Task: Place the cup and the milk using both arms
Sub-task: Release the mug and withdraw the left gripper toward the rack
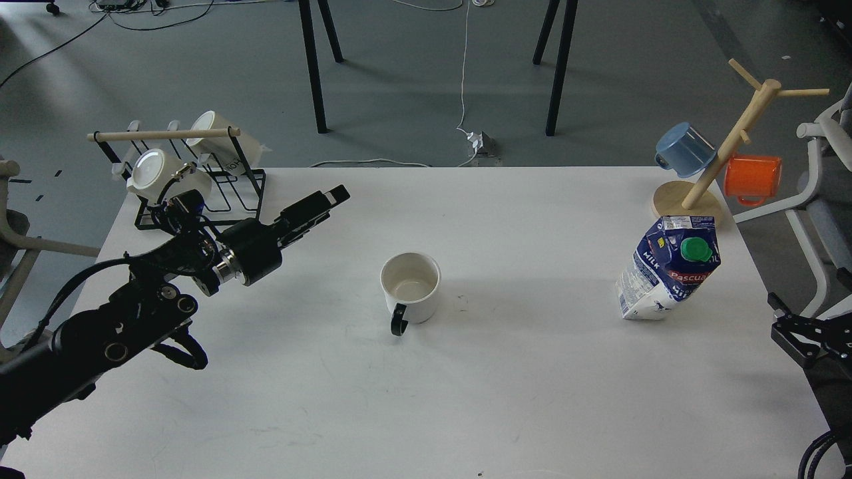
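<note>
The cup (410,286) is a white mug with a black handle (398,326). It stands upright near the middle of the white table (519,386), mouth up, handle toward me. My left gripper (325,204) is well up and to the left of the cup, clear of it, empty, fingers slightly apart. The milk (669,269), a blue and white carton with a green cap, stands upright at the right of the table. My right gripper (791,327) shows only as a dark part at the right edge, off the table, below and right of the milk.
A black wire rack (200,199) with two cream mugs stands at the back left, just behind my left arm. A wooden mug tree (725,150) with a blue mug and an orange mug stands at the back right, behind the milk.
</note>
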Available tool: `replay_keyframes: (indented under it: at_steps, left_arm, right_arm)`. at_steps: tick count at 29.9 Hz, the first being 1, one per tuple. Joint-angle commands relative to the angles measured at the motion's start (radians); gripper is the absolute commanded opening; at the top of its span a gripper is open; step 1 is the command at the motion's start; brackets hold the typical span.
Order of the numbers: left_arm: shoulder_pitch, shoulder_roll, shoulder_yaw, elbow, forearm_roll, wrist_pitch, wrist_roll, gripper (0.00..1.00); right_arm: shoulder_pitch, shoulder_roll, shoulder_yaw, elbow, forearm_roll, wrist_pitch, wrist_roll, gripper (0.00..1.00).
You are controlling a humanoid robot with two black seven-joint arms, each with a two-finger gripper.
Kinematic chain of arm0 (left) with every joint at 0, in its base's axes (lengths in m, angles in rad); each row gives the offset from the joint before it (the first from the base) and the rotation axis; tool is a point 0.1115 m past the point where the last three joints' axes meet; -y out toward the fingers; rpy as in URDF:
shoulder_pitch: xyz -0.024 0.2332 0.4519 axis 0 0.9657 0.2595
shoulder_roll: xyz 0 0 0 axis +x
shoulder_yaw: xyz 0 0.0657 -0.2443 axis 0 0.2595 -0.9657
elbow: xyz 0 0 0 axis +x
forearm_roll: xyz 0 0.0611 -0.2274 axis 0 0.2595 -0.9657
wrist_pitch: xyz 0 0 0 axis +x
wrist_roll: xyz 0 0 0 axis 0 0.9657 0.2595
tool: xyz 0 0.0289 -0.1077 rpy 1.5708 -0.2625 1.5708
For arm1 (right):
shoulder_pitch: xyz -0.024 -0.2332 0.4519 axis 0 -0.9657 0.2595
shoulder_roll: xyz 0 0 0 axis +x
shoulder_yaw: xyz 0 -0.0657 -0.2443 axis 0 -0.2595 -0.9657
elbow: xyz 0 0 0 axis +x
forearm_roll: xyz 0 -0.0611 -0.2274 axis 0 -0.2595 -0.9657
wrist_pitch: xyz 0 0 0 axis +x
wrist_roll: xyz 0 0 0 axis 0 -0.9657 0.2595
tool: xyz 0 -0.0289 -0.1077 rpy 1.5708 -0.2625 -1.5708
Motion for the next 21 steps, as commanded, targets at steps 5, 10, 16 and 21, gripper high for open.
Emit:
replay_keyframes:
  at_steps: [5, 10, 16, 21]
  left_arm:
    - [0.160, 0.086, -0.290, -0.095, -0.320, -0.272, 0.000, 0.90]
    - [0.218, 0.098, -0.322, -0.095, -0.324, -0.274, 0.000, 0.94]
    - [0.256, 0.097, -0.324, -0.095, -0.324, -0.268, 0.000, 0.94]
    - [0.256, 0.092, -0.322, -0.095, -0.324, -0.266, 0.000, 0.94]
  right_arm:
    - [-0.019, 0.163, -0.118, 0.029, -0.002, 0.000, 0.001, 0.99]
    - [0.006, 0.223, -0.160, 0.017, -0.008, 0.000, 0.001, 0.99]
    - [0.033, 0.257, -0.134, 0.009, 0.003, 0.000, 0.001, 0.99]
    - [0.059, 0.257, -0.111, 0.009, 0.003, 0.000, 0.001, 0.99]
